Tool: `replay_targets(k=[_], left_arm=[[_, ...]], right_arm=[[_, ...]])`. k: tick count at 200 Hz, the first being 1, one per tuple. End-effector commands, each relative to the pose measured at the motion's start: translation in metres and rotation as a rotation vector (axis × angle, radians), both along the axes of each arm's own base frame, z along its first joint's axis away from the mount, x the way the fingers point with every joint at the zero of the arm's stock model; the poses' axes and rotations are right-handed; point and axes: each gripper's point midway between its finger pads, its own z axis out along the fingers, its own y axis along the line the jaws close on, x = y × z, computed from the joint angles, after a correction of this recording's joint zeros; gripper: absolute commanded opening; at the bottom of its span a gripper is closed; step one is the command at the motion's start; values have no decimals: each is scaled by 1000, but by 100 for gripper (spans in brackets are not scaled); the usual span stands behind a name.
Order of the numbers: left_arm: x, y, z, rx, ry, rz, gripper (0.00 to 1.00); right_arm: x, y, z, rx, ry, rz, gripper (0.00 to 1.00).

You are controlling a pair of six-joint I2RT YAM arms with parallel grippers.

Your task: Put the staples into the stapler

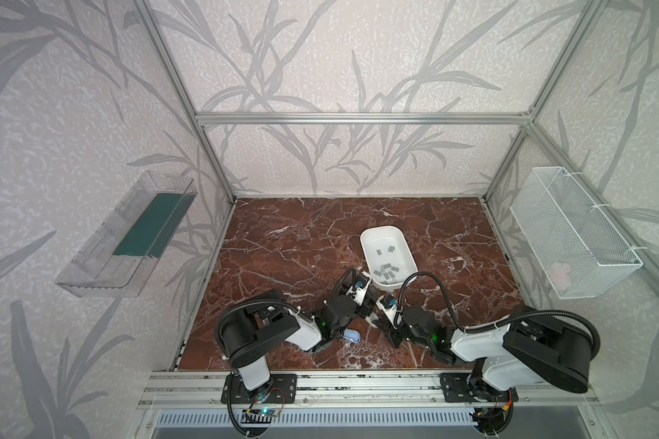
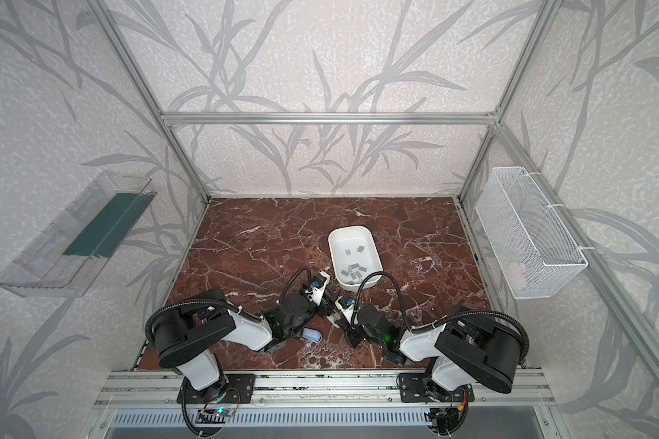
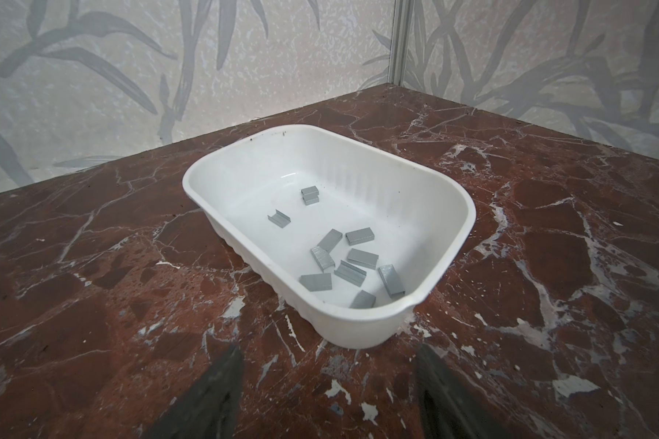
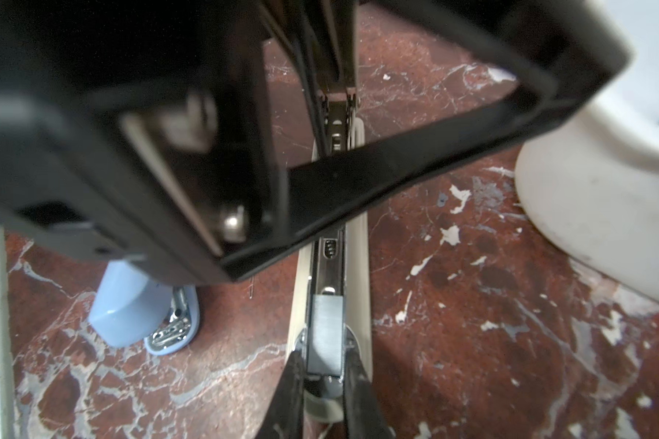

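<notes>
Right wrist view: my right jaws pinch a staple strip (image 4: 324, 330) in the cream stapler (image 4: 360, 285) on the red-marble table (image 4: 472, 323); left jaws wide, empty; other staples (image 3: 362, 258) in white tray (image 3: 358, 330); leaf-patterned walls (image 3: 92, 95).

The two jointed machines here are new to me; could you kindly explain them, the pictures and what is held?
They are two robot arms, the left arm and the right arm, mounted at a marbled table. Two pictures look down from overhead; two come from cameras on the wrists. A white tray holds loose staples; a blue stapler sits near the left arm. The left jaws are open and empty. The right jaws pinch a staple strip in an open cream stapler.
</notes>
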Motion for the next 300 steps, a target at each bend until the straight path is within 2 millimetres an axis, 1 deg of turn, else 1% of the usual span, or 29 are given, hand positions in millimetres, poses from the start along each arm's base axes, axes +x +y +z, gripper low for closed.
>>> replay_targets(k=[1,27,36,51,65,76,95,101,109,115,127,153,172,173,176,204,216,235,250,273,287,300], left_arm=[[-39,13,-81,231,197,-116,78],[-45,12,-77,219,193,-155,92],[-49,11,-77,232,197,-182,95],[-55,10,-79,274,208,-221,97],[-58,12,-80,307,214,-245,98],[-61,14,-81,321,216,-256,98],[-65,11,-74,296,210,-285,98],[-66,10,-73,292,209,-298,98],[-68,8,-70,288,209,-311,98],[-69,7,-69,288,211,-324,98],[-71,5,-67,291,218,-339,98],[-69,5,-57,270,205,-324,98],[-71,3,-50,253,204,-340,98],[-71,3,-50,252,204,-341,98],[-72,3,-49,249,204,-345,98],[-76,2,-31,231,202,-379,99],[-72,7,-21,211,197,-339,99],[-75,12,-8,212,183,-342,99],[-75,15,3,203,176,-333,99],[-62,24,17,166,156,-246,99],[-52,29,20,146,180,-172,99],[-41,32,23,117,205,-92,95]], right_arm=[[3,6,2,19,7,-6,9],[5,4,1,9,2,-15,8],[6,3,1,9,-1,-22,8],[6,2,2,13,-4,-25,8],[6,2,3,16,-4,-20,8],[6,2,3,17,-4,-20,12],[6,0,4,23,-7,-25,14],[6,-1,4,24,-5,-26,16],[7,-1,5,25,-6,-27,22],[6,-1,6,25,-6,-26,24],[6,-2,7,24,-7,-25,25],[7,-3,9,26,-15,-30,25],[8,-2,12,33,-21,-32,25],[6,-4,8,19,-11,-32,25],[5,-6,6,7,-4,-31,26],[5,-10,9,4,-9,-38,38],[4,-11,11,3,-9,-41,40],[3,-14,15,4,-10,-47,42],[2,-16,18,9,-11,-51,48],[1,-16,28,23,-4,-52,48],[1,-18,39,39,-2,-66,48],[2,-21,50,50,-11,-85,47]])
